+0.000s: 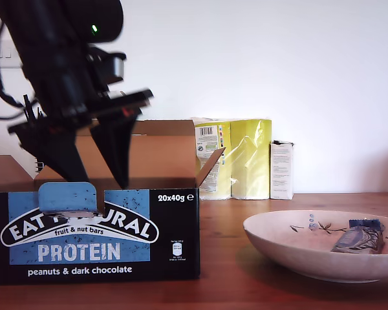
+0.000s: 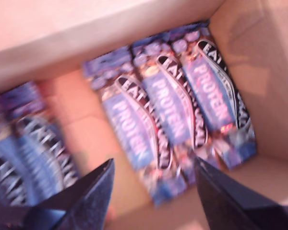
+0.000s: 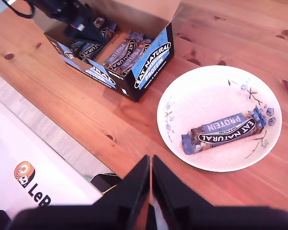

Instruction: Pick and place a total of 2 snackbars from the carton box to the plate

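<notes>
exterior view: my first gripper hangs over the box, jaws spread wide and holding nothing, tips at its open top. inside the box lie bars side by side (blurred in the first wrist view). beside the box, the plate carries one bar. my second gripper sits high above the plate, jaws pressed together, empty.

Exterior view sits low, level with the worktop; both wrist views look down on the carton box
</notes>
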Available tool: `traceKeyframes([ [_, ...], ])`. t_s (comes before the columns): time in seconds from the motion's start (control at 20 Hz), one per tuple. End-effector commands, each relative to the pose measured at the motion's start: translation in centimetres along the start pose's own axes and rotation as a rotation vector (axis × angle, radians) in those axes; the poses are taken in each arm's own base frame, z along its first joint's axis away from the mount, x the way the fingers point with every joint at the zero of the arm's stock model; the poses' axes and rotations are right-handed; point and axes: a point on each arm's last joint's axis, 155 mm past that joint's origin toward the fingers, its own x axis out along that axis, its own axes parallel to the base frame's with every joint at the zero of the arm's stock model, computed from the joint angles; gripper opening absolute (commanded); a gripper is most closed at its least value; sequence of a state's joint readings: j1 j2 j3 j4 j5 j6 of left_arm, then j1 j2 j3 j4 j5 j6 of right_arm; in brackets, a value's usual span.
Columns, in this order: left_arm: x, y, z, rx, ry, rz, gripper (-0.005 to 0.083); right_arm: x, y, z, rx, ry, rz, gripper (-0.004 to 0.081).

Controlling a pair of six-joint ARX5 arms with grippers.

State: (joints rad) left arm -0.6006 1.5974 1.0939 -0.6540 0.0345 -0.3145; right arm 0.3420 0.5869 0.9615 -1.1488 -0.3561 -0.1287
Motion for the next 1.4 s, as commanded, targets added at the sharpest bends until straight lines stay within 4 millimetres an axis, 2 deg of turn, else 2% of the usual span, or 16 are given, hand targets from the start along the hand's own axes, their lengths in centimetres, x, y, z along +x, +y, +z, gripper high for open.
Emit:
traceKeyframes([
  [0.0,1.9,0.2,-0.6,-0.022,0.034,0.001,0.0483,-0.4,0.1,0.5,-0.008,-0.019,-0.001,-0.0013],
  [0.2,4.6,0.5,-0.4,-0.044,0.044,0.019,0.0483,-0.4,0.1,0.5,-0.009,-0.019,-0.001,-0.0013],
  [0.3,5.2,1.0,0.0,-0.058,0.029,0.047,0.0481,-0.4,0.1,0.5,-0.009,-0.019,-0.001,-0.0013],
  [0.5,6.0,2.0,-0.2,-0.059,0.035,0.096,0.048,-0.4,0.1,0.6,-0.013,-0.022,-0.001,-0.0013],
  [0.9,6.5,2.6,0.0,-0.061,0.029,0.124,0.0479,-0.4,0.1,1.1,-0.022,-0.044,-0.004,-0.0013],
  [1.15,7.0,2.3,0.0,-0.081,0.031,0.107,0.0479,-0.5,0.1,1.2,-0.023,-0.048,-0.004,-0.0013],
  [1.35,8.2,2.3,-1.1,-0.088,0.074,0.101,0.0479,-0.5,0.1,1.3,-0.023,-0.049,-0.004,-0.0013],
])
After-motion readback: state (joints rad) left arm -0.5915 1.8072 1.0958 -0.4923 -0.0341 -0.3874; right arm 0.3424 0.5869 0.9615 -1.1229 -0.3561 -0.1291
